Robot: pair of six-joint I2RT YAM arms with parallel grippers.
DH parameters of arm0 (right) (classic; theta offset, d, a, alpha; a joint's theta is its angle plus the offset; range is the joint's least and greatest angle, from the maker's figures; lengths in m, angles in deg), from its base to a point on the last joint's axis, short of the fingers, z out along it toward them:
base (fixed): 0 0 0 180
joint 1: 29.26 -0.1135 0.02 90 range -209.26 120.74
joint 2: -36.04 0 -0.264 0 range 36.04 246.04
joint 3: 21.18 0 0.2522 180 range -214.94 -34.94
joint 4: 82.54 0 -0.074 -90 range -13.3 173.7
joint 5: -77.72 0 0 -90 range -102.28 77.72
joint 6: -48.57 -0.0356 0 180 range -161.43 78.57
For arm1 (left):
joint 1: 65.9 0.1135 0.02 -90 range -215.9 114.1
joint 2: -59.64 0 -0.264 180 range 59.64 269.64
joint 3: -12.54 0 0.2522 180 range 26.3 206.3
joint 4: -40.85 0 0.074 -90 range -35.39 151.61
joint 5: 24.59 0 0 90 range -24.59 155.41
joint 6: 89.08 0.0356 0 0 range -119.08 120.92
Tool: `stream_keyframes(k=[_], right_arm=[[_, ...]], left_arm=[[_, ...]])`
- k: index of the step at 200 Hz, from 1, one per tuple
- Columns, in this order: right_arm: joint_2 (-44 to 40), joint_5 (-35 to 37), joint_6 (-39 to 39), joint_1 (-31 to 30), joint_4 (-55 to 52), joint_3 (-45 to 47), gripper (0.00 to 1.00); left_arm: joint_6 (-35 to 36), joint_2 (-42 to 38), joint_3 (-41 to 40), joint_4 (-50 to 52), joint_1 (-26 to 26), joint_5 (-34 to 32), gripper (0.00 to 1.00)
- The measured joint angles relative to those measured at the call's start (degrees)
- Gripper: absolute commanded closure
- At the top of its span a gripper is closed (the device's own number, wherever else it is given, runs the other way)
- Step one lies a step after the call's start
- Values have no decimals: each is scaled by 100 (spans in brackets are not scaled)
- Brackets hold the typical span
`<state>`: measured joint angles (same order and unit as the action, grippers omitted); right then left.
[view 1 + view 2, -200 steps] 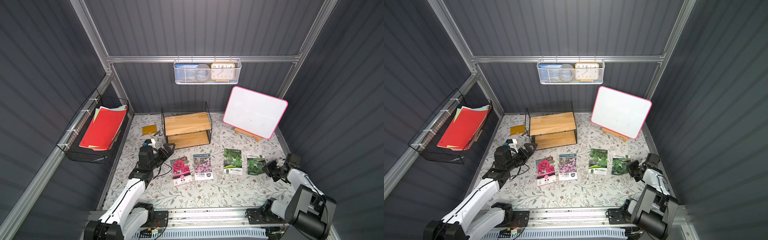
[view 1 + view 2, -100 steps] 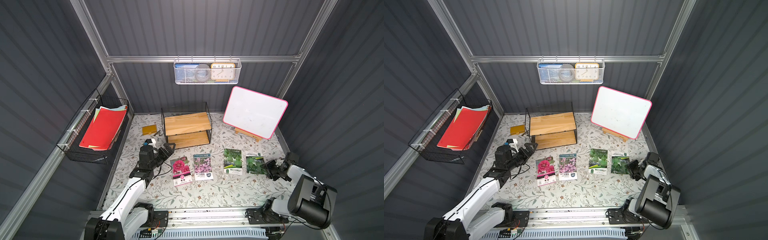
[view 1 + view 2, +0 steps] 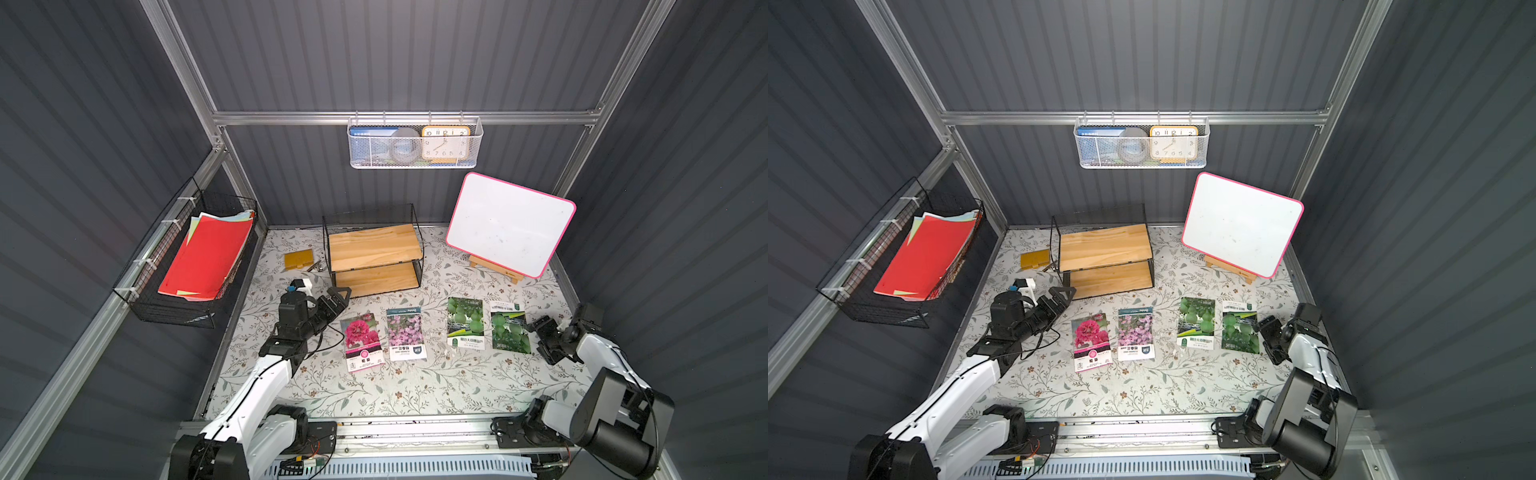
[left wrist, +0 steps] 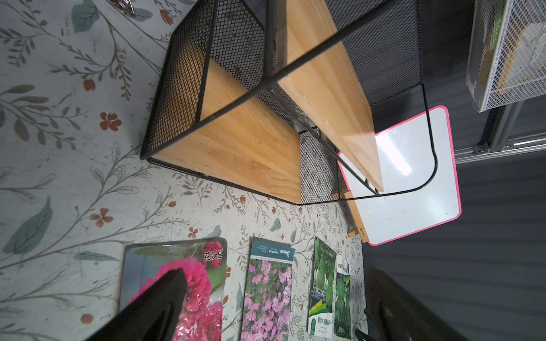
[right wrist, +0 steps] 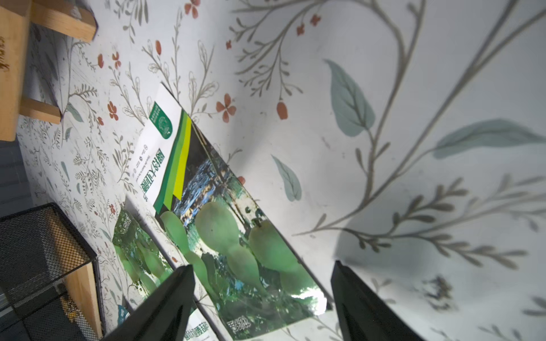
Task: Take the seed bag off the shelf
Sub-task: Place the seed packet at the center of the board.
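— Four, counting the bags flat on the worktop: from left, red bag, pink bag, third bag, fourth bag.
— Asking about the fourth bag only. Off the shelf?
— Yes, off. Lies flat on the worktop at the right end of the row, just beside the third bag. Well apart from the shelf, in front of the whiteboard. Shows green gourds, like the third bag.
— And the right end effector?
— Sits low, just right of the fourth bag, pointing toward it. Stands spread wide, grasping nothing. Seen from the right wrist: two fingers far apart, with the near edge of the fourth bag between them in the picture. Touching the bag or not, cannot tell.
— And the left end effector?
— Also released, holding nothing. Hovers near the front left corner of the shelf, just beyond the red bag. Seen from the left wrist: one dark finger across the red bag.
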<state>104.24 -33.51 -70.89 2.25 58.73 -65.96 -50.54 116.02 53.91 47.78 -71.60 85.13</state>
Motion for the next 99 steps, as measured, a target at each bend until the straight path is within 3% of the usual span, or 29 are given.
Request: stream_keyframes(k=[12,17,33,99], right_arm=[[-120,37,7,0,-129,-57,17],[-162,46,20,0,-199,-98,8],[-350,66,94,0,-424,-262,1],[-1464,345,481,-146,-1239,-1167,1]], left_arm=[[2,0,-9,-9,0,0,0],[0,0,-11,-15,0,0,0],[2,0,-17,-61,0,0,0],[2,44,-385,-1023,0,-31,0]])
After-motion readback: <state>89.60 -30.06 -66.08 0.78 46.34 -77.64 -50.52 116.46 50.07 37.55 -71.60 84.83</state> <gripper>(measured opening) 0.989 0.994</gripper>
